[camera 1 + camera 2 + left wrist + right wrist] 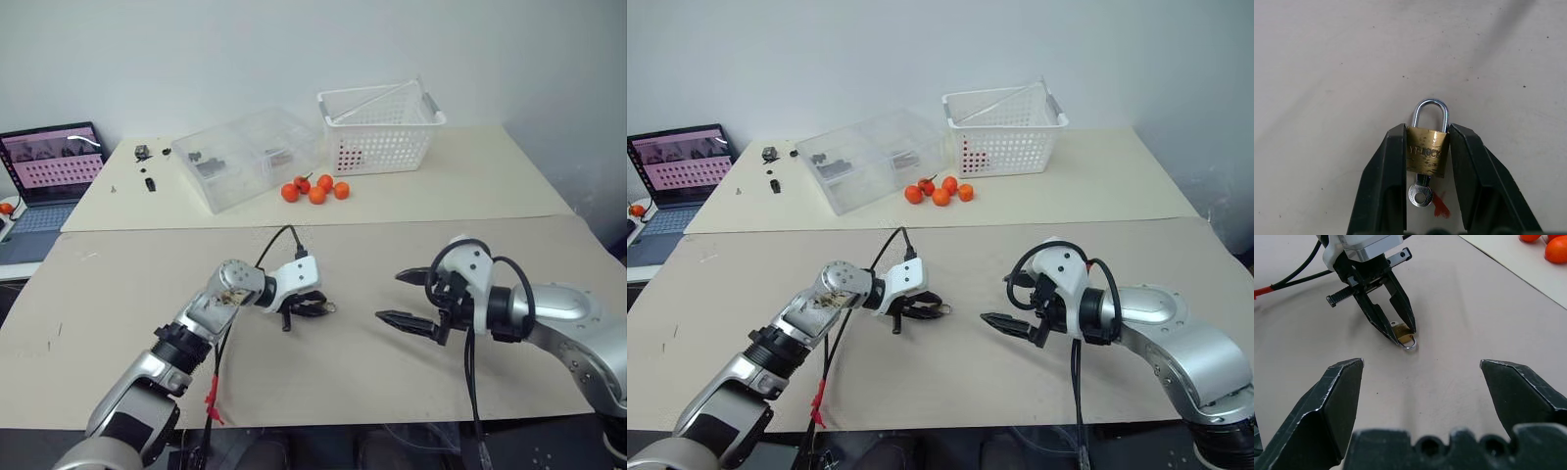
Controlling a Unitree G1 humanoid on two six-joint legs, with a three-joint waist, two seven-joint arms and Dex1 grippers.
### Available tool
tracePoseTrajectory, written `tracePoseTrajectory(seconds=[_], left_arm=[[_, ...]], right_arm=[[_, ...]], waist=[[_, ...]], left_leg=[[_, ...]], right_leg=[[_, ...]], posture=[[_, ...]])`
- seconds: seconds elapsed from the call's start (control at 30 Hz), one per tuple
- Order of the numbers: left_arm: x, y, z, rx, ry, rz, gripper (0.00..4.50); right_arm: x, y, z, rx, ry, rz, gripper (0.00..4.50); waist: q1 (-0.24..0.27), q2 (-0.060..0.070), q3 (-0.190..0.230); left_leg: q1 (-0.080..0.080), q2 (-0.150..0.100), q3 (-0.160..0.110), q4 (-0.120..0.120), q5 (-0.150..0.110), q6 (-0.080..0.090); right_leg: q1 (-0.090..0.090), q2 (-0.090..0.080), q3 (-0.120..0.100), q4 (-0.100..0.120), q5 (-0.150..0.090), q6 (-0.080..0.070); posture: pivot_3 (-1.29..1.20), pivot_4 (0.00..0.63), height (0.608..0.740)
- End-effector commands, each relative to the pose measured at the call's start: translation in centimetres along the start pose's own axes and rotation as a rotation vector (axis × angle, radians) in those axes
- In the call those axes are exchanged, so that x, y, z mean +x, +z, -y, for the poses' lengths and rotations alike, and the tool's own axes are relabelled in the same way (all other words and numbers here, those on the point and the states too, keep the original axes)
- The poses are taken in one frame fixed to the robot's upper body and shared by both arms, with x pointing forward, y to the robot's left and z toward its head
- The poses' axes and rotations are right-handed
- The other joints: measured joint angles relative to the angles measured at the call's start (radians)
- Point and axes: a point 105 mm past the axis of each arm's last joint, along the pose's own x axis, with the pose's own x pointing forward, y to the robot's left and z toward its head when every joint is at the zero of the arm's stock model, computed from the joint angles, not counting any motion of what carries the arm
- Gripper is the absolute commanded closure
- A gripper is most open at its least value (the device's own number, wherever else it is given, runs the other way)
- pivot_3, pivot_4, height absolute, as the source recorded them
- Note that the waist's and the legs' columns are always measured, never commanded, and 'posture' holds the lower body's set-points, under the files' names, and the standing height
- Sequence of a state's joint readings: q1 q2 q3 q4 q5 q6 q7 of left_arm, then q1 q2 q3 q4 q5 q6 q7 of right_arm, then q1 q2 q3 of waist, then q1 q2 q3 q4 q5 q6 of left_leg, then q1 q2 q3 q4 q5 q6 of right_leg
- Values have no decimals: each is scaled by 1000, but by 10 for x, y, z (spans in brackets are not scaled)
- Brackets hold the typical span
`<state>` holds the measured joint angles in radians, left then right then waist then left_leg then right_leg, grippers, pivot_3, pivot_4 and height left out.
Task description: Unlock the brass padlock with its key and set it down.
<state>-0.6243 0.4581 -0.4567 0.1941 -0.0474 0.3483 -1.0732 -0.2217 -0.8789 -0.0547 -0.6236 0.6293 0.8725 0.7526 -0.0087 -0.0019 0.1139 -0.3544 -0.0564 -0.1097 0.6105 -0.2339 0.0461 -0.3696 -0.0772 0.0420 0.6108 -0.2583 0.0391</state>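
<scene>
Nearest me is my right gripper (404,298), jaws spread wide and empty, hovering over the tabletop (137,323) right of centre. My left gripper (312,305) sits just left of it, near the middle, jaws around the brass padlock (1426,156) at its two sides. Its shackle (1430,113) looks seated in the body and points away from my wrist, toward the right gripper; the key (1421,191) already sits in the keyhole, bow toward my palm.

I judge the lock is down at the tabletop, with my left jaws starting to open around it, and the unlocking is not yet done. Next, my right jaws would have to reach the small key bow, pinch it flat and twist; the bow lies between my left fingers, so there is little room.

Tan tabletop runs wide beneath. Farther off: a white basket (382,132), a clear bin (245,157), a laptop (54,162) far left, small orange fruits (315,189).
</scene>
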Motion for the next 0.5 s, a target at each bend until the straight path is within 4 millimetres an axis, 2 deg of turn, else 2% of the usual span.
tracePoseTrajectory(seconds=[0.03,0.17,0.23,0.33,0.4,0.5], left_arm=[[-2,9,-1,29,3,17,2371],[0,9,4,-27,-17,42,742],[-2,10,3,-54,-2,66,65],[-11,24,-2,-93,10,144,65],[-28,39,-5,-102,-20,226,65],[-55,47,-9,-96,-46,266,65]], right_arm=[[-4,16,1,-65,-19,42,0],[-3,16,2,-61,-21,52,0],[-1,16,3,-57,-22,56,0],[0,16,2,-49,-15,59,0],[-1,14,2,-45,-6,56,0],[-2,11,2,-46,9,40,0]], waist=[[1,-2,1],[1,-2,1],[1,-3,2],[0,-3,2],[0,-4,2],[-3,-4,3]], left_leg=[[0,0,0,0,0,0],[0,0,0,0,0,0],[0,0,0,0,0,0],[0,1,0,0,0,0],[-1,1,0,0,0,0],[-1,1,0,0,0,0]], right_leg=[[0,0,0,0,0,0],[0,0,0,0,0,0],[0,0,0,0,0,0],[0,0,0,0,0,0],[-1,0,0,0,0,0],[-2,0,0,0,0,0]], posture=[[0,150,740],[0,150,740],[0,150,740],[0,150,740],[0,150,740],[0,150,740]])
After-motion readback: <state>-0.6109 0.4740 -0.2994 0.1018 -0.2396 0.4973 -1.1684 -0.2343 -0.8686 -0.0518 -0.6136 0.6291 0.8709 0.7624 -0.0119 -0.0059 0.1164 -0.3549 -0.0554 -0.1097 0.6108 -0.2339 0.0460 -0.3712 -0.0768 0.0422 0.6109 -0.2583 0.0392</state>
